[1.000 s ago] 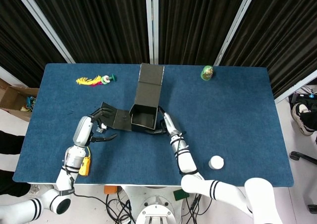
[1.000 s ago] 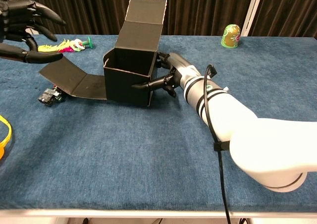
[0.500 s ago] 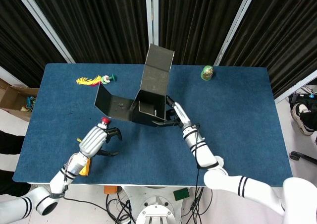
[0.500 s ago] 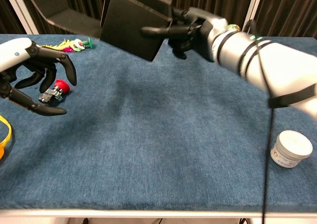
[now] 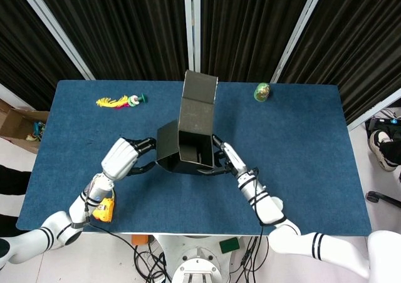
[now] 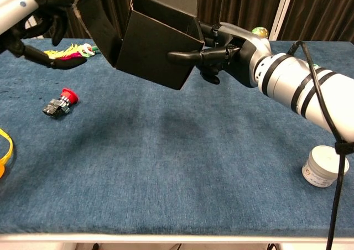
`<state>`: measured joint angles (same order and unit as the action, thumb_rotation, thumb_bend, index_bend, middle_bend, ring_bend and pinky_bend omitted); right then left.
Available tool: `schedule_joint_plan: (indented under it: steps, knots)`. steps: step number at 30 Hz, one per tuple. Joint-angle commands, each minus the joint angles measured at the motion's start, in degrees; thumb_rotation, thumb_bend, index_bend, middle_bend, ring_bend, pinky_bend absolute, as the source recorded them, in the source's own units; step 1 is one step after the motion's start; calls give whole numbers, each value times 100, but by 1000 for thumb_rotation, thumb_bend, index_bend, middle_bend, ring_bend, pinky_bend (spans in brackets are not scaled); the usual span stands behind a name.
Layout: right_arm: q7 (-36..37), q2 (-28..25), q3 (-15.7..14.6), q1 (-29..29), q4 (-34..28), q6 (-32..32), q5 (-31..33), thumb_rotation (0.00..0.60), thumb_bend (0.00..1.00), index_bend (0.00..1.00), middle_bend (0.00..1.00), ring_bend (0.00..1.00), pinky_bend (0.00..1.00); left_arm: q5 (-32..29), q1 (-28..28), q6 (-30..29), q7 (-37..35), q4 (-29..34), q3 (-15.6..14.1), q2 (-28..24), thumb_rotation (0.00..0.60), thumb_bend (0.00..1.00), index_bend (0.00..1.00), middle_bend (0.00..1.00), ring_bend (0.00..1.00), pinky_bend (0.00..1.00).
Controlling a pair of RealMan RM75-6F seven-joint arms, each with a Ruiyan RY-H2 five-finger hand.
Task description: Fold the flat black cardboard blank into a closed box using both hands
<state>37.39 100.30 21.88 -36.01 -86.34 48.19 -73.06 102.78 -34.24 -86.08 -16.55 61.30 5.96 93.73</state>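
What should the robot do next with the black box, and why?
Probably push the side flap shut with the left hand. The right hand holds the box above the table, and that flap sticks out open beside the left fingers.

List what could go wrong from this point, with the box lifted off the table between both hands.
1. The right hand holds the half-folded box at one side only, clear of the table; a push from the left hand on the side flap could twist it loose.
2. The tall lid flap stands open and may spring back.
3. If dropped, the box could land on the red button below.
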Motion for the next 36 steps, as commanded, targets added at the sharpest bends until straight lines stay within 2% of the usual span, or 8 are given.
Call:
schedule_joint_plan:
  steps: [1,9,19,24,36]
  knots:
    - [24,57,-95,-37,70,54,-72,600,327,448,503,886,925,98,-102,-101,-23,-90,-3,78,600,211,395,391,696,935]
    - [-94,136,-274,-163,268,125,-197,600,327,447,501,885,925,275,-398,-250,9,-434,-21,278,600,211,398,380,697,941]
    - [-380,199,-390,-336,580,85,-122,600,327,447,501,884,925,480,-678,-401,-46,-1372,-248,793,600,206,397,360,695,942]
    - [-441,258,-419,-399,741,22,-25,600,327,447,501,884,925,394,-710,-636,-202,-1865,-224,1129,600,206,337,289,693,952]
    - [-460,304,-443,-521,883,-107,92,600,328,448,501,883,925,160,-677,-972,-462,-2462,-267,1434,600,207,299,269,693,953]
